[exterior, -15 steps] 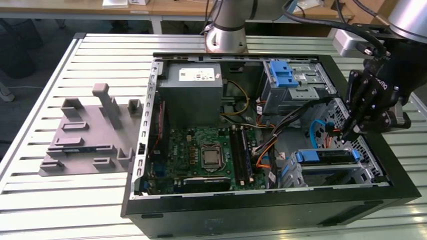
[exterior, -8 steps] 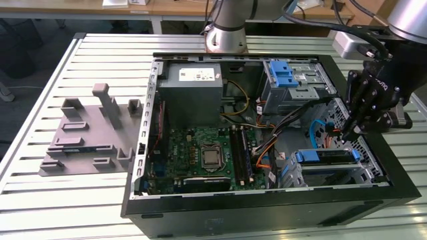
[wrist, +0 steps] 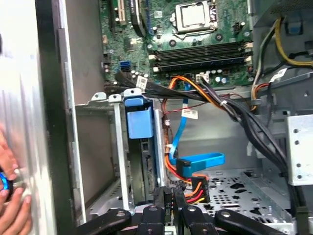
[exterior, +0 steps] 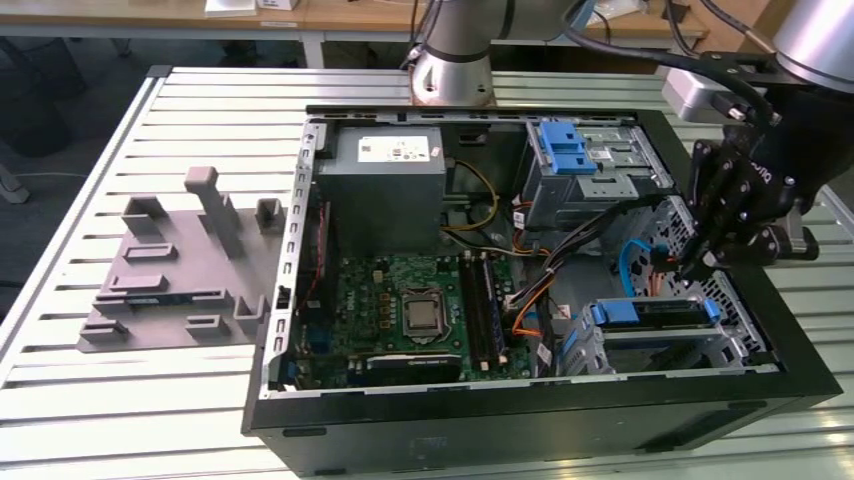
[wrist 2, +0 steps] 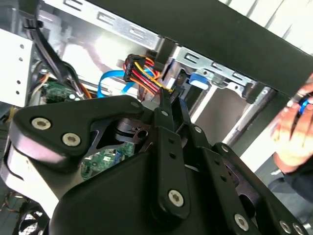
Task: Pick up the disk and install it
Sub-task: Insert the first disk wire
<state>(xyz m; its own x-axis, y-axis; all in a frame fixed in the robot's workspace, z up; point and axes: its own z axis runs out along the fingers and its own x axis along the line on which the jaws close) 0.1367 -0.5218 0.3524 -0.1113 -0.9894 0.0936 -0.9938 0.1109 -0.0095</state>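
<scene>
My gripper (exterior: pixel 694 268) reaches down into the open computer case (exterior: pixel 534 430) at the exterior view's right, just beyond the grey drive cage (exterior: pixel 597 345). A dark flat slab that looks like the disk (wrist: pixel 145 171) stands edge-on in the cage slot under the blue latch (wrist: pixel 138 120), its label hidden. In both wrist views the fingertips (wrist 2: pixel 168 103) meet on a small black power connector (wrist: pixel 169 192) at the end of yellow, red and orange wires (wrist 2: pixel 146 81), right by the slab's end. A blue flat cable (wrist: pixel 198 160) lies beside them.
Inside the case are the motherboard (exterior: pixel 414 310), the grey power-supply box (exterior: pixel 387 190) and a second cage with a blue part (exterior: pixel 574 150). Black cable bundles (wrist: pixel 244 122) cross near the gripper. A grey fixture (exterior: pixel 180 265) lies outside, and a person's hand (wrist 2: pixel 293 127) is by the case wall.
</scene>
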